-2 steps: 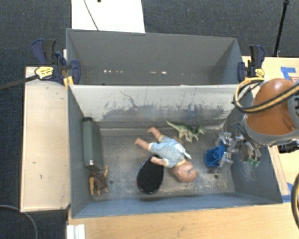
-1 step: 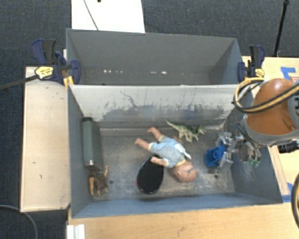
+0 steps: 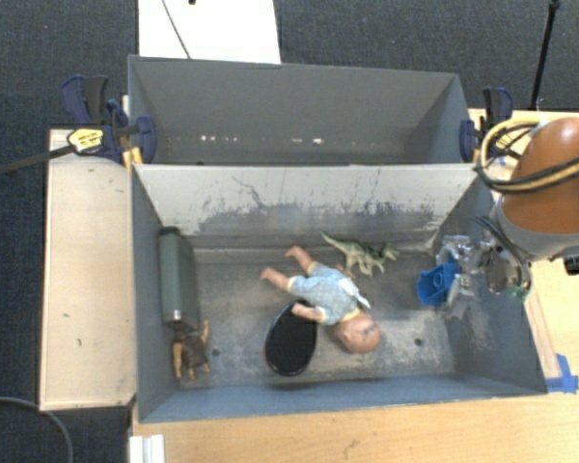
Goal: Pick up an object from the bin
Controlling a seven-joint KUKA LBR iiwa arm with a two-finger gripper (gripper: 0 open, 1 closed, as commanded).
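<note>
We are hanging our tool (image 3: 457, 274) at the right of the bin (image 3: 299, 104), low beside its right wall, with a small blue crumpled thing (image 3: 434, 285) touching its tip on the frame's left side. We are not able to tell whether the tool is clenched on it or released, because the metal parts are crowding over that spot.

We are judging the blue thing to be light and soft, perhaps cloth or thin plastic. It is likely to give under a squeeze, so a hold across its bunched middle is looking safest. Its right part is hiding behind the tool, and we are finding its true shape hard to read.

The doll (image 3: 330, 300) and green dinosaur (image 3: 360, 253) are lying mid-bin, apart from the tool.
</note>
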